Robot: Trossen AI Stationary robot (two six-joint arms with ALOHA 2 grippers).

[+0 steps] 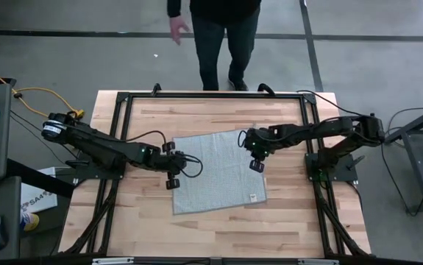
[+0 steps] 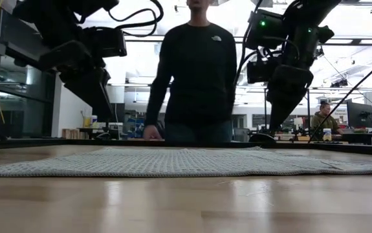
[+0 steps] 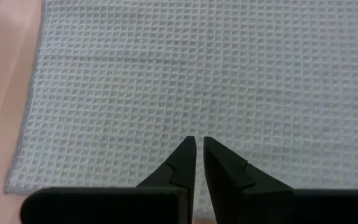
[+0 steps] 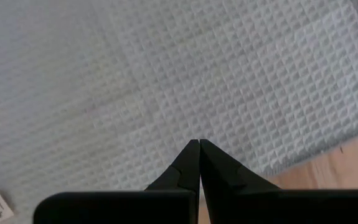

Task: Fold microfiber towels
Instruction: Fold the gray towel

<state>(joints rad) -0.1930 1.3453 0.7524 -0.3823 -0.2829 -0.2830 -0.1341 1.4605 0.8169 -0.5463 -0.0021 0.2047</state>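
On the bench (image 1: 292, 221) the microfiber towel (image 1: 215, 173) lies flat and unfolded at the centre, our left gripper (image 3: 197, 144) nearly pinched and our right gripper (image 4: 197, 143) fully closed, both empty above opposite edges. We should spread the fingers, pinch matching corners together, and lift evenly so the fold lands square.

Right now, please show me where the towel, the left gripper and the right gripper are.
towel (image 1: 218, 180): high view, middle of the cloth.
left gripper (image 3: 196, 140): left wrist view, between its fingertips.
right gripper (image 4: 197, 142): right wrist view, between its fingertips.
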